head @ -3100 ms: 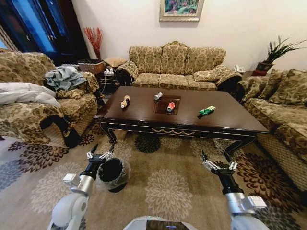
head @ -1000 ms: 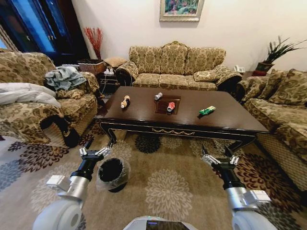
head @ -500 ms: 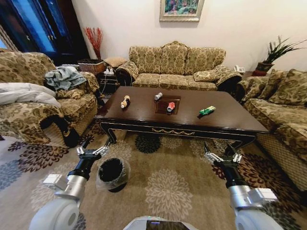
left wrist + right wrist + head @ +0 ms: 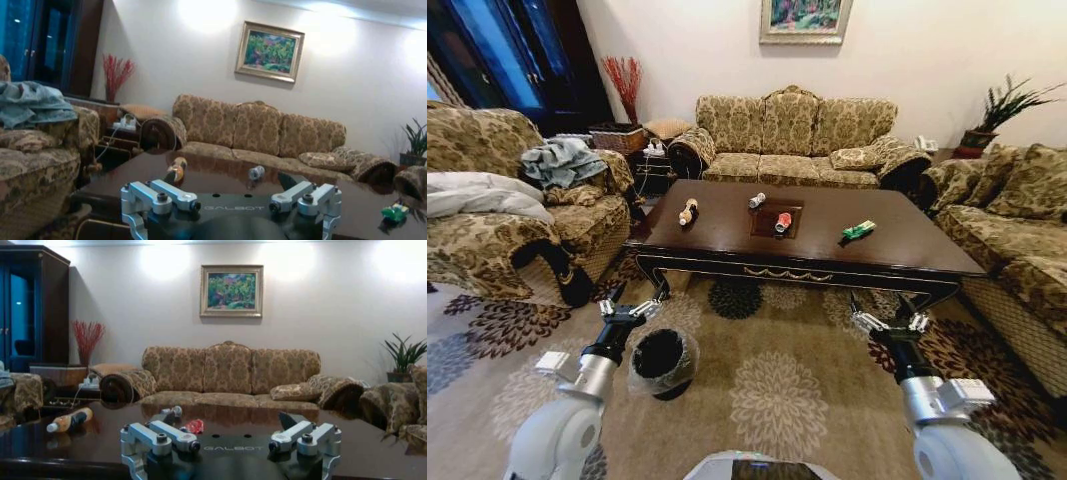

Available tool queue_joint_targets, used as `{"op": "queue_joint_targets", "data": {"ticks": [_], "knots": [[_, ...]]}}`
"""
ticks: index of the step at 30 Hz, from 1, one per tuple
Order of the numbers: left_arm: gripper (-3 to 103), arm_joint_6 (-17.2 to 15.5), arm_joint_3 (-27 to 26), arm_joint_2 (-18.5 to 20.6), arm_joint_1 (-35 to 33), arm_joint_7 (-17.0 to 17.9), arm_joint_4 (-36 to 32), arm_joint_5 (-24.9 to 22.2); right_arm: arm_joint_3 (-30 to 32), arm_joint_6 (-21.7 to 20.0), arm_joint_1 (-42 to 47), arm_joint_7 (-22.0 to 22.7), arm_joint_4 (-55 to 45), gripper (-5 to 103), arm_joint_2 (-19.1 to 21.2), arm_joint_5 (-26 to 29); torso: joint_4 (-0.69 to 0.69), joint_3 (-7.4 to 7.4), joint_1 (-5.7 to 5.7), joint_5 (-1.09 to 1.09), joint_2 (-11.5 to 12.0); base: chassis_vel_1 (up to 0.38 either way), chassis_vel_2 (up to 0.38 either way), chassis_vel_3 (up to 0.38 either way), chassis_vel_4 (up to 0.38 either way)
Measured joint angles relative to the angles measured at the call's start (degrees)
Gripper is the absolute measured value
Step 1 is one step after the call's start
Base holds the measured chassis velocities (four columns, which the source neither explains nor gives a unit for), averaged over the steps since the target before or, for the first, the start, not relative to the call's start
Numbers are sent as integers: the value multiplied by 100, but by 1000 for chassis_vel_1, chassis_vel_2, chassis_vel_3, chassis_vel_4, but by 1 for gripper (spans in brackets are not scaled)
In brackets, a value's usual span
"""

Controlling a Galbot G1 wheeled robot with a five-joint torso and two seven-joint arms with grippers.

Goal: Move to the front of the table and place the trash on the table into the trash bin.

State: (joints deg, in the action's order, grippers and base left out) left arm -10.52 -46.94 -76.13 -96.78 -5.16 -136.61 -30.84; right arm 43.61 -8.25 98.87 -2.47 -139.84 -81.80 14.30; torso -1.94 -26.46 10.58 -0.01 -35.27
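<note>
Currently positioned in front of the table (image 4: pixel 897 250), with carpet between base and table edge. Left gripper (image 4: pixel 630 306) raised over the carpet just short of the table's front left leg, fingers spread, nothing held. Right gripper (image 4: pixel 890 321) raised over the carpet near the front right leg, fingers likewise spread and empty. Trash bin (image 4: pixel 661 362) standing on the carpet just beside and below the left gripper, clear liner puffed over the rim.

Four trash items lying on the tabletop, well apart from both grippers: tan bottle (image 4: pixel 688 211) toward the left end, silver-grey can (image 4: pixel 756 201) toward the far edge near centre, red can (image 4: pixel 783 222) on the square centre inlay, green wrapper (image 4: pixel 859 231) toward the right.

Left wrist view: spread fingers in foreground, tan bottle (image 4: pixel 175 170), silver-grey can (image 4: pixel 256 172) and green wrapper (image 4: pixel 393 212) visible on the glossy top beyond. Right wrist view: spread fingers in foreground, tan bottle (image 4: pixel 69 420), silver-grey can (image 4: pixel 171 413) and red can (image 4: pixel 194 426) beyond.
</note>
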Motion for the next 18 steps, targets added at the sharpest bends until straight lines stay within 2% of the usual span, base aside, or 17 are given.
{"op": "queue_joint_targets", "data": {"ticks": [9, 18], "knots": [[100, 120, -71, 37, -33, -143, 159, -26, -15, 20, -57, -185, 175, 100, -39, -213, 0, 0, 0, 0, 0, 0, 0, 0, 0], [100, 161, -12, -31, -147, -188, 168, 22, -38, 21, -39, -180, 226, 100, -73, -350, 0, 0, 0, 1, 0, 13, 6, -10, -8]]}}
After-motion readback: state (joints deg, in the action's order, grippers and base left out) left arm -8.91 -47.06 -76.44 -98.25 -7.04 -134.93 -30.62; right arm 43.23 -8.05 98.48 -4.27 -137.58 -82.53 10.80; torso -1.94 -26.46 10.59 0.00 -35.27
